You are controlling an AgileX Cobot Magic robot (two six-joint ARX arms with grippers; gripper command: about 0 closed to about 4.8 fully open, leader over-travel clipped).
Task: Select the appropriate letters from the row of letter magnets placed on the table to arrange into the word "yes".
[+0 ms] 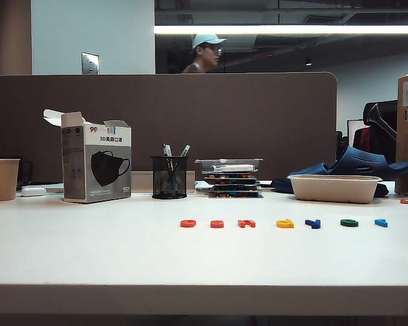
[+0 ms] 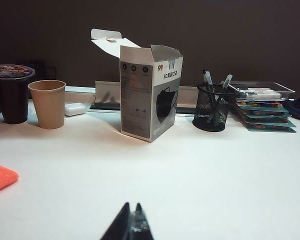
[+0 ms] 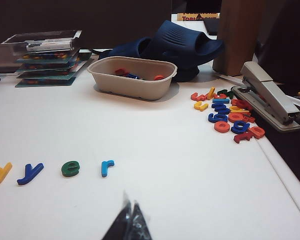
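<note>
While the row of letter magnets [image 1: 283, 223] lies on the white table [image 1: 88, 251], there is wide free surface between the row and the table's pale front edge. Counting from the black mesh pen cup [image 1: 169, 177], the row has three red-orange letters, of which the third [image 1: 246, 223] is the nearest to the yellow letter [image 1: 285, 223], then the dark blue y [image 1: 313, 223], the dark green e [image 1: 349, 222] and the light blue r [image 1: 381, 222]. All of them lie apart from each other. Behind the row, to the side away from the pen cup, stands a beige tray [image 1: 334, 188] with some letters inside.

On the other side of the pen cup stands a mask box [image 1: 95, 163] with open flaps; "3D" and "99" can be read on it, the other characters are too small. Further from the pen cup stands a paper cup [image 1: 2, 178].

The left gripper [image 2: 131, 226] is well above bare table in front of the mask box, its fingers pressed together, holding nothing. The right gripper [image 3: 129, 222] is also closed and empty, over bare table, near the r. In the right wrist view a loose heap of letters [image 3: 227, 114] lies beside a grey stapler [image 3: 270, 97], near the side edge of the table
</note>
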